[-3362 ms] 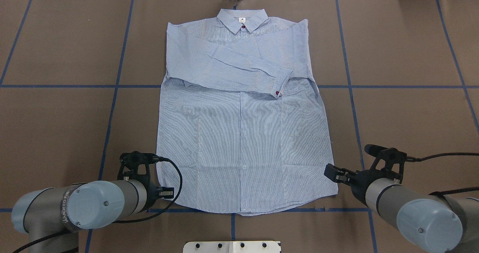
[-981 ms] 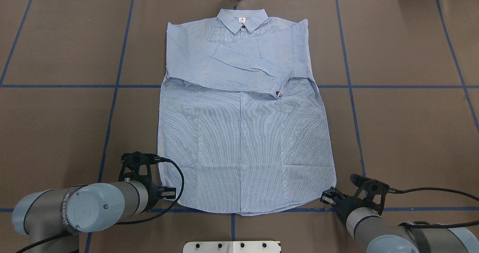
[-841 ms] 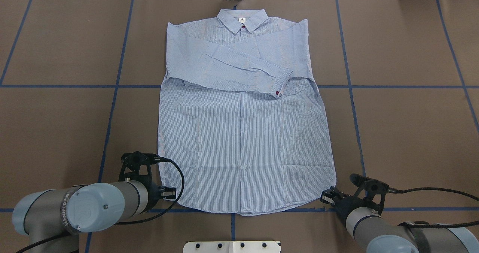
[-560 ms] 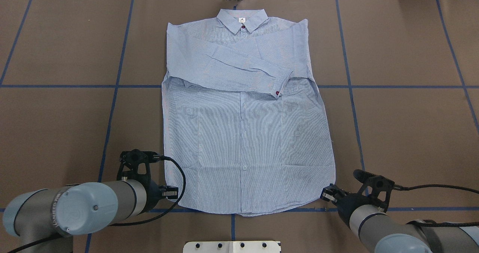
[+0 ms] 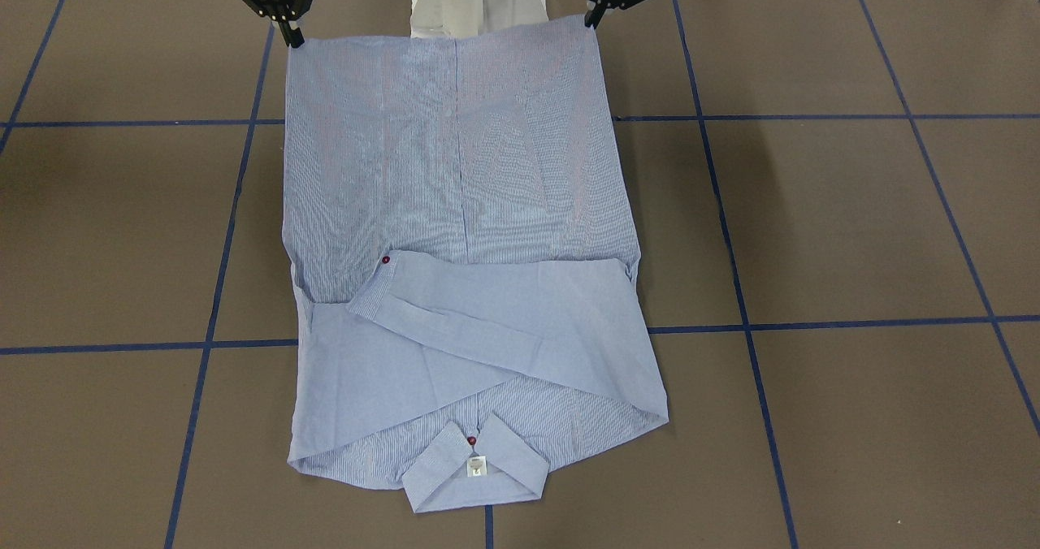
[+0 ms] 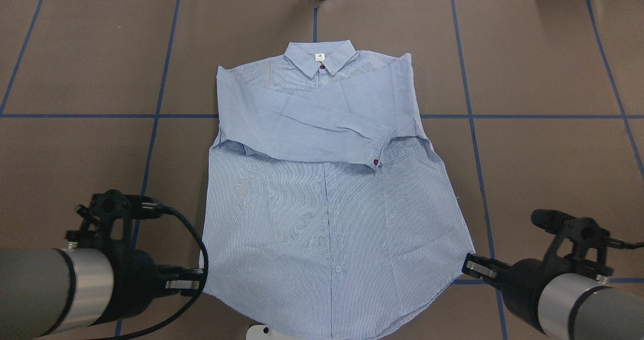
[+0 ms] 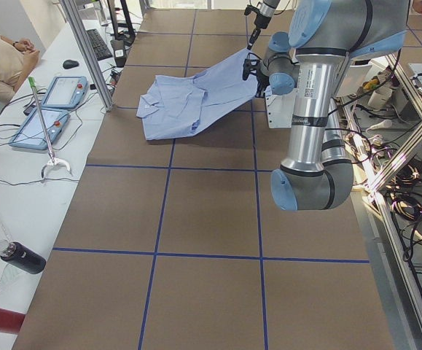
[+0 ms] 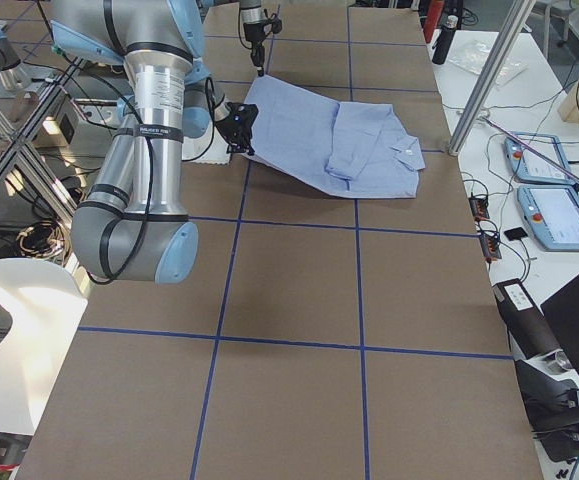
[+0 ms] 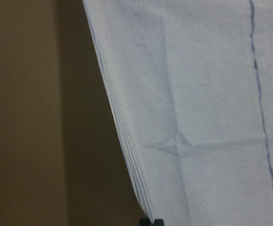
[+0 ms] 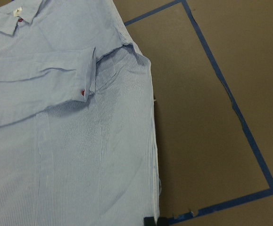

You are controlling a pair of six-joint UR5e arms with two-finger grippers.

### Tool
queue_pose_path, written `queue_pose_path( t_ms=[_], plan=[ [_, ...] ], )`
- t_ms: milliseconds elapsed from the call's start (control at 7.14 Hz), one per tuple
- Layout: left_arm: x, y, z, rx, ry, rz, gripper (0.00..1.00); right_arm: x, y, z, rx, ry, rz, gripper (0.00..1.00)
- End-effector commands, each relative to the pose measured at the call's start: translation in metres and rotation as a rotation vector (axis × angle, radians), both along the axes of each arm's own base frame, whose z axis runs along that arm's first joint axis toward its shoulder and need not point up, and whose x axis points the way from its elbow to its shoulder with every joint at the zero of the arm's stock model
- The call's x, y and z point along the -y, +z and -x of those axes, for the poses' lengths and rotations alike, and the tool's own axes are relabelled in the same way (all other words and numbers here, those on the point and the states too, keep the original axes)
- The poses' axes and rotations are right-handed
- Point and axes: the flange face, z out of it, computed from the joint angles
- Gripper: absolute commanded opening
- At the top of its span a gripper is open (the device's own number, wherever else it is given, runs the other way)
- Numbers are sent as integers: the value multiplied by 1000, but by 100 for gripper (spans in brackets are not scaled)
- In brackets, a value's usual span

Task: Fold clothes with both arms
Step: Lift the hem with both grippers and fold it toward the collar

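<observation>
The left pincer (image 6: 197, 279) is clenched on one bottom corner of the shirt (image 6: 327, 214), and the right pincer (image 6: 468, 268) on the other. The shirt stretches away from them, its collar (image 6: 319, 61) at the far end on the desk (image 6: 553, 154). From above it looks flat. The side views show the bottom edge held up in the air, the collar end lying down.

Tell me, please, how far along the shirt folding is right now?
Done: the sleeves lie folded across the chest of the shirt. In hand: the left end effector and right end effector each grip a hem corner, holding the hem off the table. Left: probably carrying the hem up to the collar, plus any further folds.
</observation>
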Motion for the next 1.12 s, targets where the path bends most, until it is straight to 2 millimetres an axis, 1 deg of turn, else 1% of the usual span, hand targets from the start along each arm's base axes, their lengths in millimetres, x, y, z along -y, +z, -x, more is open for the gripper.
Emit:
queue_pose_path(
  t_ms=[0, 140, 280, 420, 560, 700, 841, 981],
  plan=[
    [4, -18, 48, 7, 34, -11, 0, 20, -23, -51, 5, -1, 60, 0],
    [28, -10, 20, 62, 15, -49, 0, 35, -24, -45, -14, 2, 13, 0],
    [69, -2, -22, 131, -52, -43, 0, 65, -20, -17, -36, 58, -1, 0],
    [106, 3, -52, 181, -97, -36, 0, 107, -22, 18, -75, 98, -39, 0],
    [138, 9, -59, 222, -154, -94, 0, 154, -24, 45, -121, 147, -58, 0],
    [169, 9, -35, 236, -210, -132, 0, 188, -26, 33, -131, 165, -45, 0],
    [191, 8, -20, 249, -251, -145, 0, 210, -29, 13, -134, 165, -51, 0],
    [211, 12, -35, 279, -266, -133, 0, 240, -38, 34, -150, 181, -51, 0]
  ],
)
